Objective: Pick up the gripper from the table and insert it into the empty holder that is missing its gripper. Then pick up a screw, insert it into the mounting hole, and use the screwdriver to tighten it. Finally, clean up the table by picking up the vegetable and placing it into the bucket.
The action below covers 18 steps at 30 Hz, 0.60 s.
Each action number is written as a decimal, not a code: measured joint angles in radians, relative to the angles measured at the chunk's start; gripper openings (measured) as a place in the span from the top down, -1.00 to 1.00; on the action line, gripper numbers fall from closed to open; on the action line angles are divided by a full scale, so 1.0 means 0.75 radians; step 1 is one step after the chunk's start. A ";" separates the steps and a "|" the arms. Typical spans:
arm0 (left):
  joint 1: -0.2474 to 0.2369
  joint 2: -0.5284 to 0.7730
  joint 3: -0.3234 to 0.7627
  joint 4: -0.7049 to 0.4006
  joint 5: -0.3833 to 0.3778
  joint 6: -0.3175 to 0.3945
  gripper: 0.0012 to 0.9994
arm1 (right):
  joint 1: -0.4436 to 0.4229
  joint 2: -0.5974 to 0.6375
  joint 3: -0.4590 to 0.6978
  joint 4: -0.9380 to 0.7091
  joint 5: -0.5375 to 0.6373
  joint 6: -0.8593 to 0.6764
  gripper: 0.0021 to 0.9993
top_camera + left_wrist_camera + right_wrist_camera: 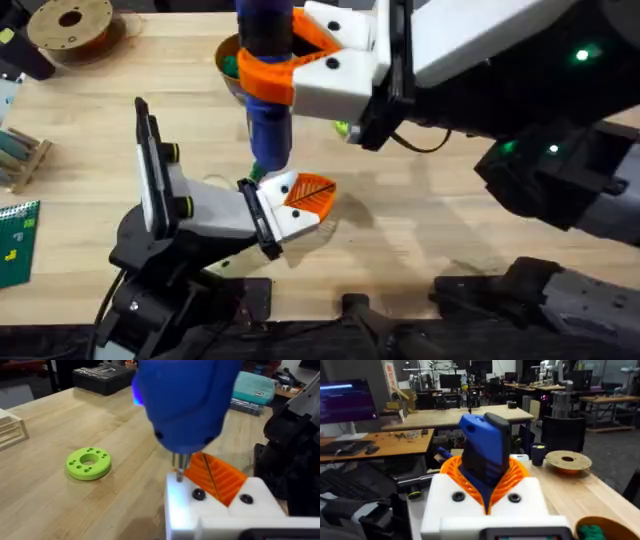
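I am in the tightening step. My right pincer [300,55] is clenched around the blue electric screwdriver [268,110], holding it roughly upright with its orange ribbed pads [517,474] on either side of the barrel. In the left wrist view the thin metal tip [180,466] comes down onto the white holder [215,510], at the corner beside the orange gripper [215,477] now seated in it. I cannot make out the screw head under the tip, so I judge contact only by where the bit ends.

The left pincer [290,205] is the assembly being worked on; its fingers are closed.

To do this well I would keep the screwdriver square to the holder's face, since a tilted bit will ride out of the head and may scar the plastic. Light downward pressure should do. The left arm needs to stay rigid so the hole does not drift off the bit. Stop as soon as the screw seats; the plastic thread likely strips easily.

The bucket [228,60] sits on the bench [450,210] behind the screwdriver, something green inside it. A green ring-shaped disc [89,463] lies well apart.
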<state>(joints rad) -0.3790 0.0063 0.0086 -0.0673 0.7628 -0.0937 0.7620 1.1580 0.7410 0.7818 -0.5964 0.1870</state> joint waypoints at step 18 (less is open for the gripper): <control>0.000 0.000 0.000 0.000 0.000 0.000 0.99 | 0.000 0.000 0.000 0.000 -0.006 0.061 0.94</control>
<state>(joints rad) -0.3790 0.0063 0.0086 -0.0673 0.7628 -0.0937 0.7620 1.1580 0.7410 0.7818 -0.6006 0.2325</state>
